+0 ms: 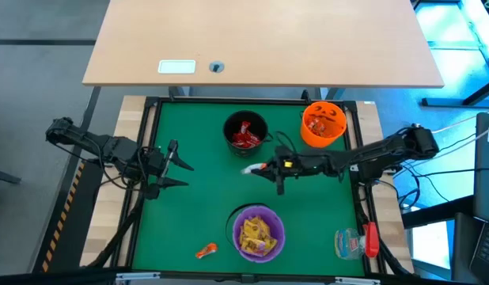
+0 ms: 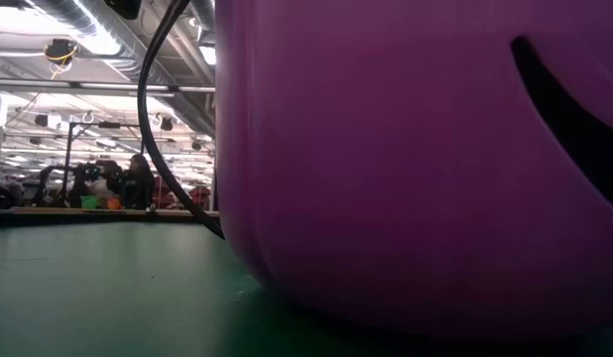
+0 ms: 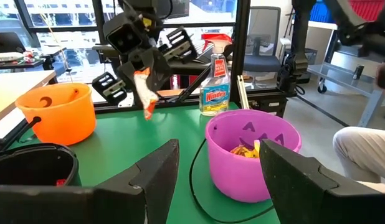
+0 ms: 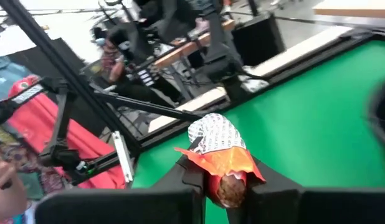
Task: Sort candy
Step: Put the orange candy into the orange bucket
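A candy (image 1: 250, 169) in an orange and silvery-white wrapper is in my right gripper (image 1: 260, 168), which is shut on it above the middle of the green table. The black bowl (image 1: 246, 131) holds red candy, the orange bowl (image 1: 324, 124) orange candy, and the purple bowl (image 1: 258, 232) yellow candy. One orange candy (image 1: 206, 251) lies loose on the mat near the front edge. My left gripper (image 1: 177, 166) stands open over the table's left side, with nothing between its fingers (image 3: 158, 174). My right gripper pinches the candy's orange wrapper (image 4: 225, 169) between its two fingers. The silvery-white end (image 4: 214, 134) sticks out past the fingertips. The fingers come about level from the table's right side. The candy (image 3: 144, 93) is lifted clear of the table.
A clear spray bottle with a red trigger (image 1: 357, 241) stands at the front right corner. A black frame (image 1: 363, 198) runs around the mat. The purple bowl (image 2: 416, 159) fills most of the low view, with its dark handle (image 2: 163, 149) beside it. A wooden table (image 1: 260, 39) stands beyond the far edge.
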`<state>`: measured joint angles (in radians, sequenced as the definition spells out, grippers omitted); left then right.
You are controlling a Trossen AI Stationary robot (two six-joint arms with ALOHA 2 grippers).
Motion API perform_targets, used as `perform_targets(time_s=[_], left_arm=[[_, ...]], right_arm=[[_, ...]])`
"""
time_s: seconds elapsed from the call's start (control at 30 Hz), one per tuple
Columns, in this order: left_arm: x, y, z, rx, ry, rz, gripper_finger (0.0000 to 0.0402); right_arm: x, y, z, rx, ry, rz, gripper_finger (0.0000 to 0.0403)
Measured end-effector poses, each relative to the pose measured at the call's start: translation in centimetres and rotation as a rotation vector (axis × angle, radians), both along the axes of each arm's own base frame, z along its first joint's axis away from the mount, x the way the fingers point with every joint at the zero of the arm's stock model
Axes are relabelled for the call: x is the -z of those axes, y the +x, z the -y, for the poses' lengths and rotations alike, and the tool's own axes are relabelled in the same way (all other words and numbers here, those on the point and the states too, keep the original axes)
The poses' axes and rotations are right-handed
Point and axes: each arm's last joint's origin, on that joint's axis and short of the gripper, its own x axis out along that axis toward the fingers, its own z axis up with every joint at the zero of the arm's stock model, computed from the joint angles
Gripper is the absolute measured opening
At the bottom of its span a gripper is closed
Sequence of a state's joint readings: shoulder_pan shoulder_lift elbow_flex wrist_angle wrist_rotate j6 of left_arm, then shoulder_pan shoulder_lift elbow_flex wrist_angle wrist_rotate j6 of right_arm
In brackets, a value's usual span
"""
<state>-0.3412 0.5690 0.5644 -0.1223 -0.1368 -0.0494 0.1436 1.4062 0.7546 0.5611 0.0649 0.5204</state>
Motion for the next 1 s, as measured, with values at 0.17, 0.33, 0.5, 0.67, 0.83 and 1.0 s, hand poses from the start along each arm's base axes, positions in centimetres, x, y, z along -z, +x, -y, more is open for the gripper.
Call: perform_targets(time_s=[0.17,0.33,0.5,0.67,0.83,1.0], left_arm=[[0.0,0.0,0.0,-0.013,0.001,0.001,0.0212],[0.0,0.0,-0.1,-0.048,0.005,0.005,0.0212],[0.0,0.2,-0.2,-0.087,0.011,0.002,0.0212],[0.0,0.4,-0.1,-0.091,0.004,0.004,0.0212],[0.1,0.6,-0.1,-0.096,-0.029,-0.004,0.0212],[0.1,0.6,-0.1,-0.119,-0.060,-0.008,0.0212]], right_arm=[[1.2,-3.3,0.7,0.071,0.033,-0.011,0.0030],[1.3,-6.7,1.4,0.159,0.031,0.002,0.0030],[1.2,-10.2,2.4,0.326,0.002,-0.057,0.0030],[0.2,-13.6,3.4,0.542,-0.014,-0.082,0.0030],[-0.5,-16.4,4.3,0.747,-0.026,-0.060,0.0030],[-0.2,-17.7,4.8,0.893,-0.077,-0.099,0.0030]])
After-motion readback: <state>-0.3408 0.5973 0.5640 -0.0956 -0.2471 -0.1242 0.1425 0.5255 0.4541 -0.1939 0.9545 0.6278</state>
